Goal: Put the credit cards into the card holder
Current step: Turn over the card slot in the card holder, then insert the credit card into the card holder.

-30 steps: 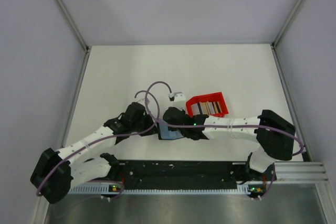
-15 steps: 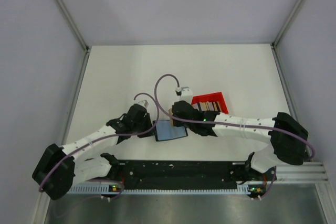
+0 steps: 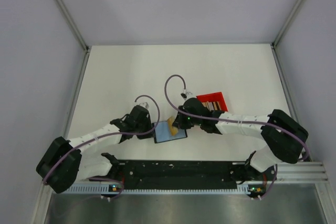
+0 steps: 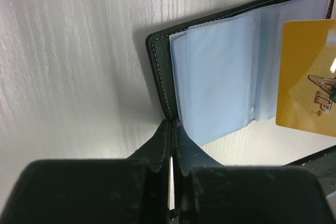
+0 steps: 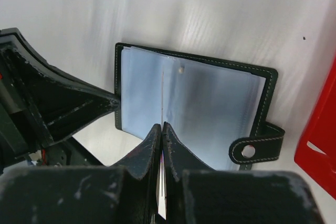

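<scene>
The card holder [image 3: 177, 135] lies open on the table, pale blue sleeves up inside a black rim [image 4: 157, 72]. My left gripper [image 3: 151, 130] is shut on the holder's left edge [image 4: 172, 124]. My right gripper [image 3: 177, 124] is shut on a tan credit card [image 3: 171, 126] and holds it on edge just above the sleeves. The card shows as a tan face in the left wrist view [image 4: 307, 72] and as a thin line in the right wrist view [image 5: 162, 95]. More credit cards [image 3: 211, 107] stand in the red tray.
The red tray [image 3: 210, 97] sits right behind the holder, and its corner shows in the right wrist view [image 5: 321, 129]. The holder's snap strap [image 5: 256, 148] sticks out towards the tray. My left gripper's fingers [image 5: 63, 109] lie close on the holder's left edge.
My right gripper has come down over the open holder, and the tan card now shows at its tip. My left gripper has stayed at the holder's edge.
</scene>
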`<state>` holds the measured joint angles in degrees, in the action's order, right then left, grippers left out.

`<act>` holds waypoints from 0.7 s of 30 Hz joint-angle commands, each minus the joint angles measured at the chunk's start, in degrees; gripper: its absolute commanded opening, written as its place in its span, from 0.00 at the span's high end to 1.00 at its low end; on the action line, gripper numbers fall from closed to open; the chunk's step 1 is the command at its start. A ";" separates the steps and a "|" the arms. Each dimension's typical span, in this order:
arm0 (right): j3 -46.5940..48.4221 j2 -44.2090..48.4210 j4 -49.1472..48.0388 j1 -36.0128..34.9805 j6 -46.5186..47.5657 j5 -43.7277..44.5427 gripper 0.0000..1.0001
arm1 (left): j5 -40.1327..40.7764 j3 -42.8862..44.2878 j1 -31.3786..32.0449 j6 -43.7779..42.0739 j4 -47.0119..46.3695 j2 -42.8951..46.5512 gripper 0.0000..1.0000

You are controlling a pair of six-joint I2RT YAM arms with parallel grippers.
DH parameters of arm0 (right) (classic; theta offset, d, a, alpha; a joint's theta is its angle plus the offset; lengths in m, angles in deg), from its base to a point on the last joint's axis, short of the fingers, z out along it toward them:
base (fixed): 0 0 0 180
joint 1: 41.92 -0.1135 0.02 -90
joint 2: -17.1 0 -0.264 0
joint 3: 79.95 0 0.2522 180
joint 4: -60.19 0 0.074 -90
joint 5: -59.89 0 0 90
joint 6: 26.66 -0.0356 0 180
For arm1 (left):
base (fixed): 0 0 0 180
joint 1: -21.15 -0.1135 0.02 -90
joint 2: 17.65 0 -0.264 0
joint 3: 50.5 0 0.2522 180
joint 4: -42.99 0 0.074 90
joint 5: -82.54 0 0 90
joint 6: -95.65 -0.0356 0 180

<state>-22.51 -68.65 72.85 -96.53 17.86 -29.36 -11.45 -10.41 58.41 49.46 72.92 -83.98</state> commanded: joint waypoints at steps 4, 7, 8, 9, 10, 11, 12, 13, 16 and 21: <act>-2.90 -2.13 -9.35 2.75 -4.09 -7.70 1.00 | 1.00 -0.40 0.19 -0.57 -2.45 -1.26 1.00; -4.13 -2.22 -9.97 3.11 -5.24 -7.61 1.00 | 1.09 -0.49 0.27 -0.31 -2.28 -1.18 1.00; -4.83 -2.14 -10.75 3.11 -5.67 -7.35 1.00 | 1.09 -0.49 0.19 -0.22 -2.19 -1.18 1.00; -6.05 -1.87 -12.07 3.11 -6.38 -7.35 1.00 | 1.18 -0.57 0.27 0.04 -2.19 -1.18 1.00; -7.28 -1.61 -13.38 3.19 -7.34 -7.08 1.00 | 1.18 -0.57 0.19 0.22 -2.10 -1.26 1.00; -8.51 -1.43 -14.44 3.19 -8.31 -6.65 1.00 | 0.92 -0.57 0.19 0.39 -2.27 -1.26 1.00; -8.96 -1.69 -14.71 3.19 -8.66 -6.38 1.00 | 0.83 -0.57 0.19 0.31 -2.36 -1.26 1.00; -9.23 -1.96 -15.06 3.11 -8.67 -6.03 1.00 | 0.82 -0.57 0.19 0.57 -2.45 -1.26 1.00; -9.23 -3.71 -16.56 3.11 -9.02 -5.85 1.00 | 0.39 -0.75 0.27 0.49 -2.80 -1.18 1.00; -9.67 -5.74 -20.59 3.19 -10.25 -5.94 1.00 | -0.14 -0.40 0.27 0.22 -2.89 -1.18 1.00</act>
<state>-31.69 -72.09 57.92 -93.69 9.19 -35.85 -11.04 -10.46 58.39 49.46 72.17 -84.81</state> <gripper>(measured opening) 0.006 0.008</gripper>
